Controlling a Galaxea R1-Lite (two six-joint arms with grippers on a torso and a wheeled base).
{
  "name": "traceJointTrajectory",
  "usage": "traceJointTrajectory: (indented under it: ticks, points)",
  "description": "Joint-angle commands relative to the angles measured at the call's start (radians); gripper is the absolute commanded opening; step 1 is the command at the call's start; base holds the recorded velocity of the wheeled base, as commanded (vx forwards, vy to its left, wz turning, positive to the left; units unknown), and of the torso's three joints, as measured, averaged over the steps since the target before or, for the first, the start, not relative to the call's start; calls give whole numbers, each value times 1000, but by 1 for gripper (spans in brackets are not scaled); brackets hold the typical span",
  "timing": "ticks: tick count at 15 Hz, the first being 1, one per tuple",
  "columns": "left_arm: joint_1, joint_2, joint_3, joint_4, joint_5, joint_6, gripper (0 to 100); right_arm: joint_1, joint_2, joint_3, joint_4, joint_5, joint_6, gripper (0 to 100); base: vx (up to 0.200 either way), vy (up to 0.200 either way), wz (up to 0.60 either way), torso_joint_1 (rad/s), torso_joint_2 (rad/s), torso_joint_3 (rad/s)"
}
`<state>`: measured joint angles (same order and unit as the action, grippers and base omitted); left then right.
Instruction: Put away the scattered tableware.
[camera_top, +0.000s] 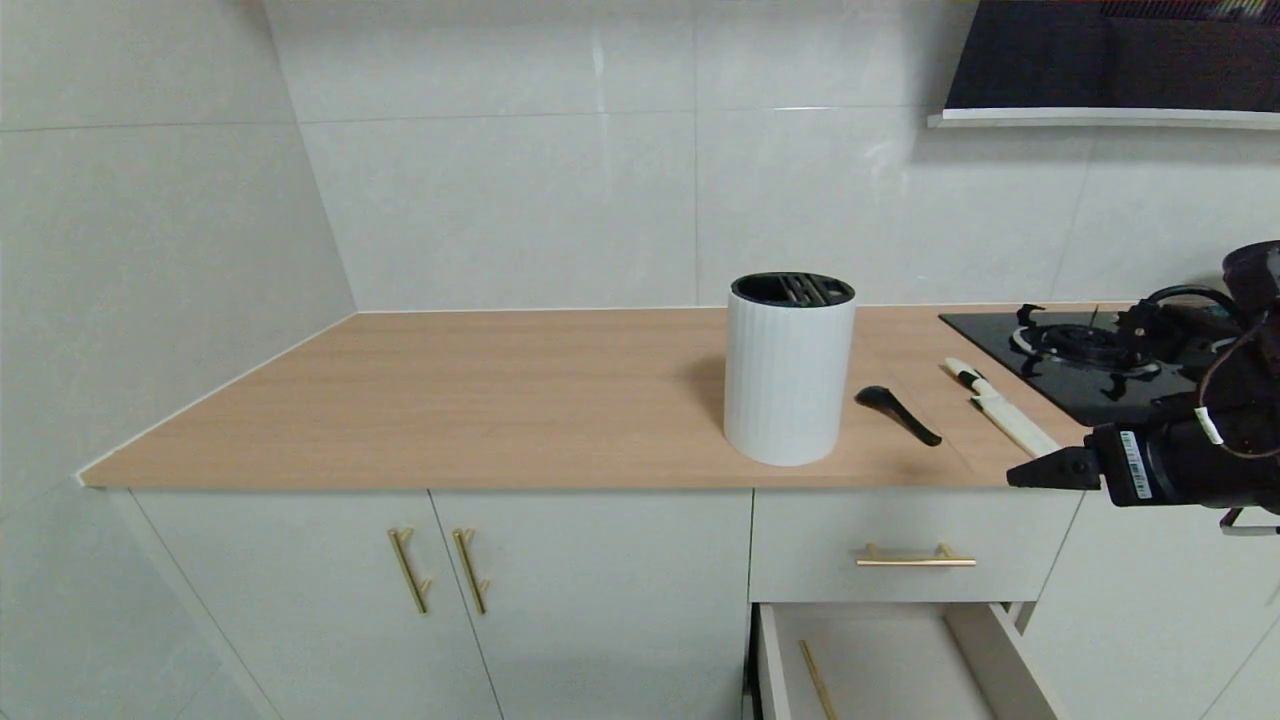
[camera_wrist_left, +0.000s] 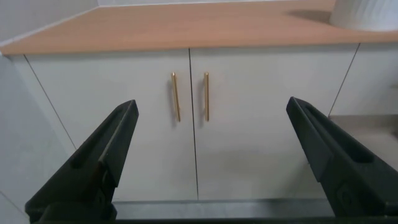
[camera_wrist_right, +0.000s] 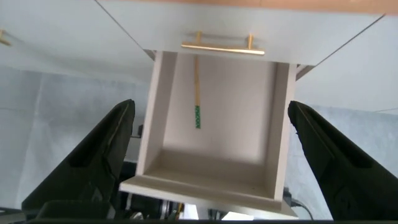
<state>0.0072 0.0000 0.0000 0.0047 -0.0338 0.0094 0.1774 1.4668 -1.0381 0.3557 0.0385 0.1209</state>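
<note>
The left tool (camera_wrist_left: 211, 102) and right tool (camera_wrist_right: 211, 106) both stand apart, empty. On the desk (camera_top: 500, 400), the black spoon (camera_top: 897, 412) lies at three o'clock of the holder (camera_top: 789, 370), with the knife (camera_top: 1000, 408) beyond. Both look light, stiff and probably slippery, so each is best gripped mid-handle.

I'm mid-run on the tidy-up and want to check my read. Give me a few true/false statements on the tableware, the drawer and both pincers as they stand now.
1. The black spoon lies on the counter beside the white holder. True.
2. The lower drawer is closed. False: it is pulled open, with a chopstick inside.
3. The knife stands in the white holder. False: it lies flat on the counter, between the black spoon and the stove.
4. The right pincer is open and empty. True.
5. The left pincer grips one of the cabinet handles. False: it is open and apart from them.
</note>
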Motion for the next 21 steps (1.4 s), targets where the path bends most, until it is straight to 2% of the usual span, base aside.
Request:
traceJointTrajectory:
  ticks: [1,4,6,7,9,11,12,15,21]
  points:
    - [0,0,0,0,0,0,100,0,3,1,2,1,-6,100,0,0,0,149,-334,-183]
    - [0,0,0,0,0,0,100,0,9,1,-14,6,-12,100,0,0,0,58,-113,-61]
    - [0,0,0,0,0,0,100,-6,73,-7,-116,38,-40,100,0,0,0,0,0,0]
    - [0,0,0,0,0,0,100,-33,148,-17,-251,64,-109,100,0,0,0,0,0,0]
    - [0,0,0,0,0,0,100,-67,291,-45,-437,98,-224,100,0,0,0,0,0,0]
    - [0,0,0,0,0,0,100,-69,297,-46,-442,98,-227,100,0,0,0,0,0,0]
    - [0,0,0,0,0,0,100,-95,452,-126,-528,103,-283,100,0,0,0,0,0,0]
    - [0,0,0,0,0,0,100,-110,572,-169,-577,152,-290,100,0,0,0,0,0,0]
    - [0,0,0,0,0,0,100,-108,756,-217,-725,158,-290,100,0,0,0,0,0,0]
